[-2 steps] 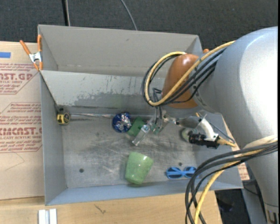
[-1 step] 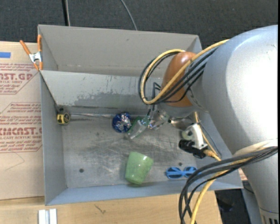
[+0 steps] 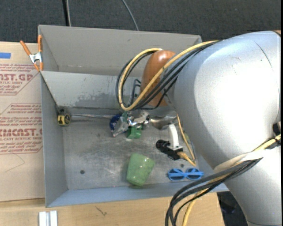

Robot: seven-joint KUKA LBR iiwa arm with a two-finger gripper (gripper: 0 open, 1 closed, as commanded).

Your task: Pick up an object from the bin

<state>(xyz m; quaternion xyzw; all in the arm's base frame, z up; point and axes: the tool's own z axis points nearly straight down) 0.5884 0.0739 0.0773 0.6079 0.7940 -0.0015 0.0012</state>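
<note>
the claw (image 3: 128,124) sits amid blue and green bits (image 3: 134,133) too tangled to name. open or closed, cannot tell; the arm (image 3: 226,102) hides the bin's (image 3: 85,159) right side.

Grey metal bin (image 3: 52,140), floor scuffed. Contents:
- pale green plastic cup (image 3: 140,169), on its side near the front wall
- blue plastic piece (image 3: 185,174), front right
- small yellow-and-black item (image 3: 62,119), back left corner
- thin metal rod (image 3: 89,117), along the back wall
</note>
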